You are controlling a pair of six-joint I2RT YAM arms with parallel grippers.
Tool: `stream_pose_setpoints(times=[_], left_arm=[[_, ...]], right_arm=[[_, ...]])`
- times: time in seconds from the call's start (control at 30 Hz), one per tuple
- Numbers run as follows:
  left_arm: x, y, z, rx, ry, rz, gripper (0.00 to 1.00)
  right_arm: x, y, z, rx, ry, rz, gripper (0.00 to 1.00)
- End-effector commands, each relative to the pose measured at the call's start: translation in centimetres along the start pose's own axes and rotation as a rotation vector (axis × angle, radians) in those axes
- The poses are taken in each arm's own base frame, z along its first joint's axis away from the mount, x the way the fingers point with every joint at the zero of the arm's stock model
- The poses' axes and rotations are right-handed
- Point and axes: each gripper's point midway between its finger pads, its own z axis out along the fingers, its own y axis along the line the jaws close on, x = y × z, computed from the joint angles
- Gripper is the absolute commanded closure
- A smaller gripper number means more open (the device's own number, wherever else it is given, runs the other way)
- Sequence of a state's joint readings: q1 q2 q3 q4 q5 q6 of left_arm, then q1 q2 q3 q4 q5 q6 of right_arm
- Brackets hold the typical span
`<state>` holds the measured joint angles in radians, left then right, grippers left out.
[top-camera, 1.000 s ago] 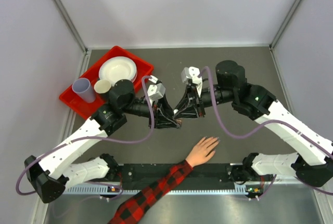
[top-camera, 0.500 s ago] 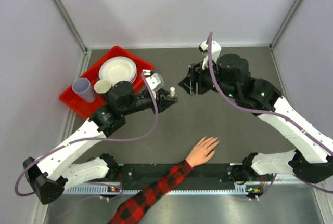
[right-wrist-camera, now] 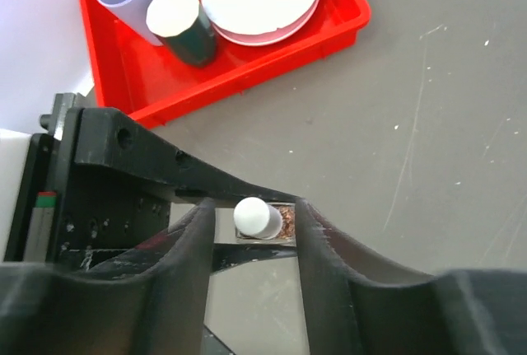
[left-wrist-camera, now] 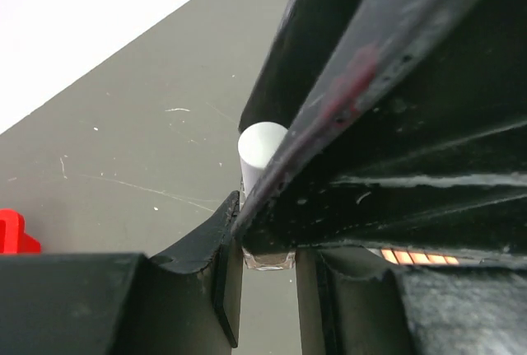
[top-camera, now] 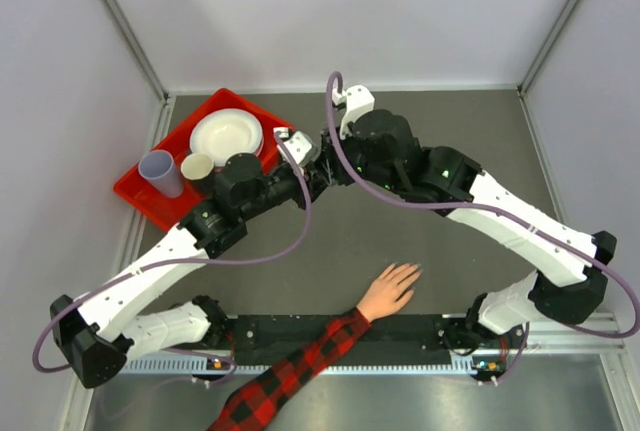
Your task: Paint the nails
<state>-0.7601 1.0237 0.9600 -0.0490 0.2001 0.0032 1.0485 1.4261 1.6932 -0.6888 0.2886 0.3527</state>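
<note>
A peach-coloured hand (top-camera: 390, 289) in a red-and-black plaid sleeve (top-camera: 300, 363) lies palm down near the table's front edge. Its nails (top-camera: 411, 272) are tiny and pale at the fingertips. Far behind it, my left gripper (top-camera: 316, 168) (left-wrist-camera: 268, 266) is shut on a small glass polish bottle (left-wrist-camera: 268, 258) with a white cap (left-wrist-camera: 262, 145) (right-wrist-camera: 257, 217). My right gripper (top-camera: 326, 154) (right-wrist-camera: 255, 208) is open and reaches down over the bottle. Its fingers (right-wrist-camera: 317, 240) stand either side of the cap with a gap on both sides. The bottle is hidden in the top view.
A red tray (top-camera: 138, 197) (right-wrist-camera: 247, 85) at the back left holds white plates (top-camera: 226, 135), a lilac cup (top-camera: 160, 171) and a dark cup with a pale inside (top-camera: 198, 167). Both arms cross above the middle of the grey table.
My right arm has swung left from the back right and now sits over the left gripper, jaws astride the cap. The left gripper with the bottle shifted slightly toward the back.
</note>
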Motion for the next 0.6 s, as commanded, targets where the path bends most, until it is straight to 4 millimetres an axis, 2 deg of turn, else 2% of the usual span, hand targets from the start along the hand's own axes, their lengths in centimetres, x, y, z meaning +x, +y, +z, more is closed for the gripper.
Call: stream_pose_setpoints(times=[0.0, 0.03, 0.07, 0.13, 0.2, 0.27, 0.3, 0.33, 0.37, 0.4, 0.43, 0.47, 0.5, 0.53, 0.57], left_arm=[[-2.8, 0.0, -0.8, -0.015, -0.114, -0.008, 1.00], [-3.0, -0.1, -1.3, -0.015, -0.124, -0.011, 1.00], [-3.2, -0.2, -1.4, -0.013, -0.132, -0.011, 1.00], [-3.5, -0.7, -1.8, 0.012, -0.139, -0.011, 1.00], [-3.8, -1.5, -2.1, 0.060, -0.133, -0.003, 1.00], [-3.8, -4.7, -3.0, 0.249, -0.110, 0.010, 1.00], [-3.8, -5.8, -3.4, 0.318, -0.110, 0.010, 1.00], [-3.8, -9.0, -5.0, 0.521, -0.111, 0.021, 1.00], [-3.8, -10.6, -6.0, 0.637, -0.109, 0.023, 1.00], [-4.2, -11.9, -7.1, 0.743, -0.100, 0.005, 1.00], [-3.7, -13.1, -7.6, 0.870, -0.056, -0.028, 1.00], [-3.4, -14.7, -9.6, 1.047, -0.017, -0.049, 1.00], [-3.5, -15.1, -9.7, 1.127, 0.019, -0.082, 1.00], [-3.4, -15.3, -10.0, 1.158, 0.051, -0.110, 1.00], [-3.2, -15.1, -9.6, 1.141, 0.062, -0.117, 1.00]], right_arm=[[-1.3, 0.3, -0.5, 0.010, -0.043, 0.025, 0.68], [-1.1, 0.3, -0.5, 0.007, -0.039, 0.025, 0.71], [-1.0, 0.4, -0.5, 0.003, -0.036, 0.023, 0.83], [-0.9, 0.5, -0.8, -0.015, -0.027, 0.004, 1.00], [-0.8, 0.9, -1.6, -0.066, -0.021, -0.063, 1.00], [0.2, 2.1, -2.2, -0.184, -0.002, -0.201, 1.00], [0.0, 2.9, -3.2, -0.254, -0.019, -0.246, 1.00], [1.4, 3.8, -3.5, -0.348, 0.008, -0.304, 1.00], [2.9, 6.8, -5.6, -0.610, 0.017, -0.435, 1.00], [2.7, 8.1, -7.6, -0.737, -0.040, -0.483, 1.00], [5.0, 8.5, -7.9, -0.830, -0.013, -0.504, 1.00], [5.6, 9.3, -9.2, -0.966, -0.022, -0.520, 1.00], [6.0, 9.3, -9.5, -1.019, -0.011, -0.512, 1.00], [6.5, 9.4, -9.4, -1.065, 0.041, -0.491, 1.00], [6.7, 9.6, -10.1, -1.138, 0.061, -0.481, 1.00]])
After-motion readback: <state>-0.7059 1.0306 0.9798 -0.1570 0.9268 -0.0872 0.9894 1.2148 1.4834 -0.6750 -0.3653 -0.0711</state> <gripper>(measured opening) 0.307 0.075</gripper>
